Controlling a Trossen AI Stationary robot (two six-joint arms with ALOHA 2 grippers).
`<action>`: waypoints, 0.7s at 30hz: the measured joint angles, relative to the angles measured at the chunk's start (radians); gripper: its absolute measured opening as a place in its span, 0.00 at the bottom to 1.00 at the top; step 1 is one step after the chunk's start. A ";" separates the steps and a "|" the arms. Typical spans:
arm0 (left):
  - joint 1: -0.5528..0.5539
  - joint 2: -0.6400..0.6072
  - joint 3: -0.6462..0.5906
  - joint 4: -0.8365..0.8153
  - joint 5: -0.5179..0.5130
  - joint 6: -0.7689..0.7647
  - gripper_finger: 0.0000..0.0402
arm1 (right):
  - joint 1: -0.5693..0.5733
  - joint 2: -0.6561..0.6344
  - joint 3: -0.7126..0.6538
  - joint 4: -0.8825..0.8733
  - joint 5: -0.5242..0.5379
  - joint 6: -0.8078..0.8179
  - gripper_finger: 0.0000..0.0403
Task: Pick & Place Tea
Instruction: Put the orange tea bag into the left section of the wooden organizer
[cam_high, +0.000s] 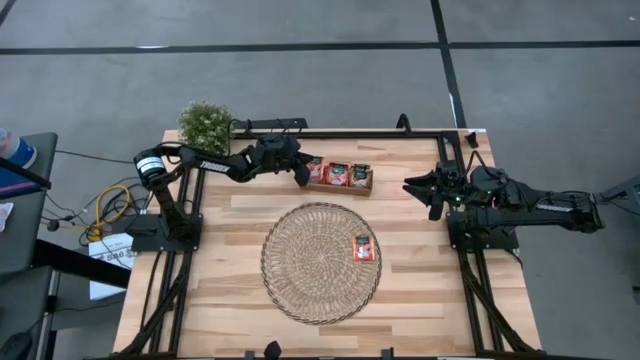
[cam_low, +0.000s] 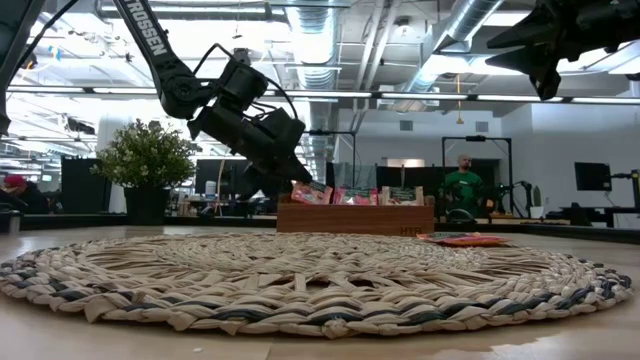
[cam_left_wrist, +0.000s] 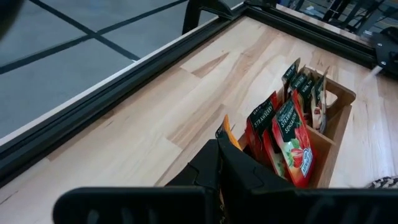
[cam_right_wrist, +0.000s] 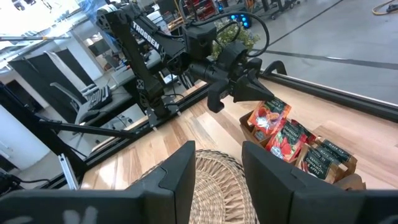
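Observation:
A small wooden tray near the table's far edge holds several upright red-orange and darker tea sachets. One more red-orange sachet lies flat on the right part of the round woven mat. My left gripper is at the tray's left end, shut on a red-orange sachet. My right gripper hovers open above the table's right side, well clear of tray and mat. My left gripper pinches a red-orange sachet between its two shut fingers. The sachet shows edge-on, and its orange edge sticks out past the fingertips. The fingers slant down from the table's left. The sachet stands at the tray's left end; whether it is clear of the tray I cannot tell.
A small potted plant stands at the table's far left corner, behind my left arm. Black frame rails run along the far, left and right edges. Bare wood lies between tray and mat and along the near edge. A person is far off in the room.

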 joint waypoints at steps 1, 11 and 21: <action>0.000 0.000 0.000 0.000 0.004 0.003 0.00 | 0.000 0.000 0.000 0.000 0.000 0.000 0.31; 0.000 0.000 0.000 0.000 0.008 0.008 0.12 | 0.000 0.000 0.000 0.000 0.000 0.000 0.31; 0.000 -0.004 0.000 -0.001 0.009 0.025 0.42 | 0.000 0.000 0.000 0.000 -0.005 0.000 0.31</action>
